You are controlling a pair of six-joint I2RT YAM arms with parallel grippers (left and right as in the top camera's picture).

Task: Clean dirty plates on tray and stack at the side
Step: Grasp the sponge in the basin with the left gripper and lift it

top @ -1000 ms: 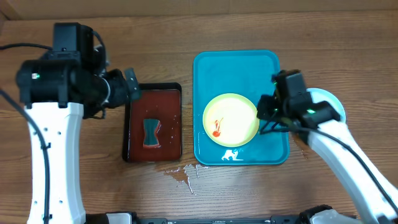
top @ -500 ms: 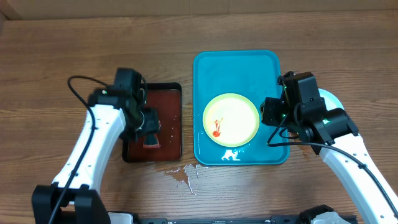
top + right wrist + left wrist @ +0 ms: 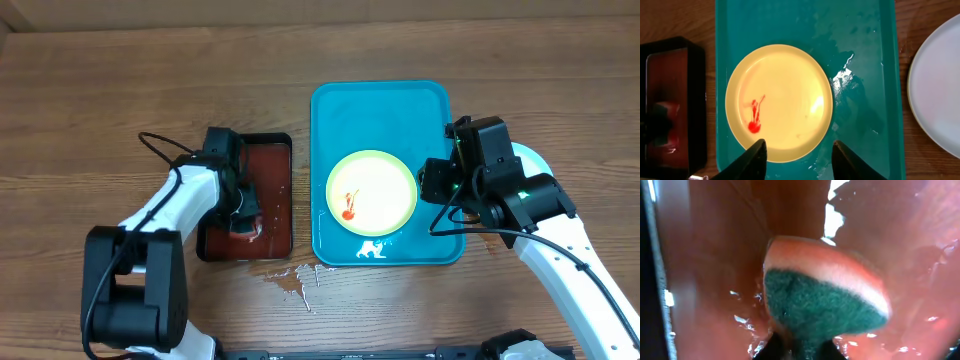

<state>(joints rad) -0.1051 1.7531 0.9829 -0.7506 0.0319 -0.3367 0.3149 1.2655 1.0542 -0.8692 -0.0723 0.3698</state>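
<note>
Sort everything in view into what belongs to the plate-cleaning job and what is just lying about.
Job: smeared yellow plate; turquoise tray; pale plate beside the tray; sponge in the left hand; black tray of reddish liquid.
Lying about: spilled water on the table.

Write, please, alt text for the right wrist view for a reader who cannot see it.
A pale yellow plate with a red sauce smear lies in a wet turquoise tray, below the open right gripper. A black tray shows at picture-left, a white plate's edge at picture-right.
</note>
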